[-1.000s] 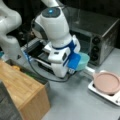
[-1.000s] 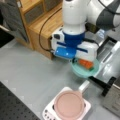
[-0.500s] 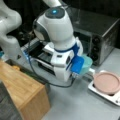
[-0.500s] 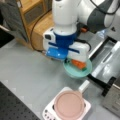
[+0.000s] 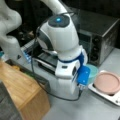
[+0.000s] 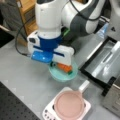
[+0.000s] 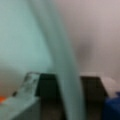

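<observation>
Two jaws of the gripper [image 6: 56, 65] straddle the wall of the teal bowl [image 6: 62, 75], one inside and one outside. In the wrist view the bowl's rim [image 7: 62, 62] runs straight up through the narrow gap between them, with a grey finger [image 7: 30, 85] close against it. I judge them nearly closed and pinching that rim. Taking it by its edge would suit so wide a dish, which is broader than the jaws could span. It would also leave the orange carrot [image 6: 63, 67] lying undisturbed in the hollow just beside the inner jaw. Beyond the outer jaw, near but apart from the bowl, a pink pan [image 6: 68, 104] rests on a white hot plate. A front view from above shows the carrot, which is only a sliver of orange [image 7: 2, 99] in the wrist view. In a front view from the side the arm's own body hides the jaws in part, leaving only part of the bowl [image 5: 93, 72] showing. That view shows the toaster oven [image 5: 100, 37] behind the jaws and the wooden box [image 5: 22, 92] well apart from them.
</observation>
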